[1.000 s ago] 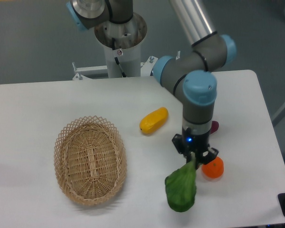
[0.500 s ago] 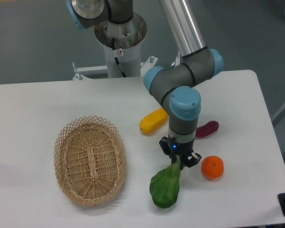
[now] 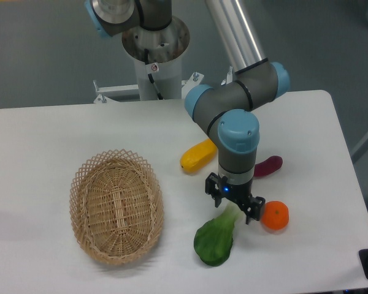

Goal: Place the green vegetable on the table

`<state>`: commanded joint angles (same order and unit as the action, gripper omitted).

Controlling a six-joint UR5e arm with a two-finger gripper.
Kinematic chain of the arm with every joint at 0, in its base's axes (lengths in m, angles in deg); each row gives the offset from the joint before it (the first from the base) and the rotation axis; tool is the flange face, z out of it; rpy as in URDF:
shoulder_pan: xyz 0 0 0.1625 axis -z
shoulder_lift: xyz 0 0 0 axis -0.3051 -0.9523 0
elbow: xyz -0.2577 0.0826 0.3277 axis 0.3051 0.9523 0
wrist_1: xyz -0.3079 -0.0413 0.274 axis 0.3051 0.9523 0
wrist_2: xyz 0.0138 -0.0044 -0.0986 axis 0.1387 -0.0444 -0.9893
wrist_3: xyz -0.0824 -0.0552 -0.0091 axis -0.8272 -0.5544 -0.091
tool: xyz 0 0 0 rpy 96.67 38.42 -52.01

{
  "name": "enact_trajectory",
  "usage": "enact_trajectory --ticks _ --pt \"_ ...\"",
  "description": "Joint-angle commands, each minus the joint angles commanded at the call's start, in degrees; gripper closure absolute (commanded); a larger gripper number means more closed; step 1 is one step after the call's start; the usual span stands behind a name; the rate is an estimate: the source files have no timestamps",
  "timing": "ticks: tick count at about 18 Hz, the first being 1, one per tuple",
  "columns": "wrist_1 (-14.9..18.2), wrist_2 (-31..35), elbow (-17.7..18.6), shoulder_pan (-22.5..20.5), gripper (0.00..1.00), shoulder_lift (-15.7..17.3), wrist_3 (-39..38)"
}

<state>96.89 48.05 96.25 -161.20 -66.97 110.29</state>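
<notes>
The green vegetable (image 3: 215, 240) lies flat on the white table (image 3: 43, 153), dark leaf toward the front edge and pale stalk pointing up toward my gripper. My gripper (image 3: 233, 205) is directly above the stalk end with its fingers spread apart, open and holding nothing. The stalk tip sits between and just below the fingers.
An oval wicker basket (image 3: 116, 205) stands at the left. A yellow oblong vegetable (image 3: 198, 155) lies behind the gripper. A purple eggplant (image 3: 268, 166) lies right of the arm. An orange fruit (image 3: 274, 215) sits just right of the gripper's fingers.
The gripper carried the green vegetable leftward, then opened. The vegetable now rests on the table, released.
</notes>
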Motion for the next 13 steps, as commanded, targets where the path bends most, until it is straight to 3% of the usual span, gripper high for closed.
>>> enact_trajectory --ticks 3,11,13 --pt "0.53 -0.26 -1.50 -2.28 0.00 1.32 1.66" --pt "13.52 -0.88 -3.09 -9.83 0.00 6.50 16.06" --pt "15.47 -0.88 -3.09 -11.16 0.00 7.47 19.32"
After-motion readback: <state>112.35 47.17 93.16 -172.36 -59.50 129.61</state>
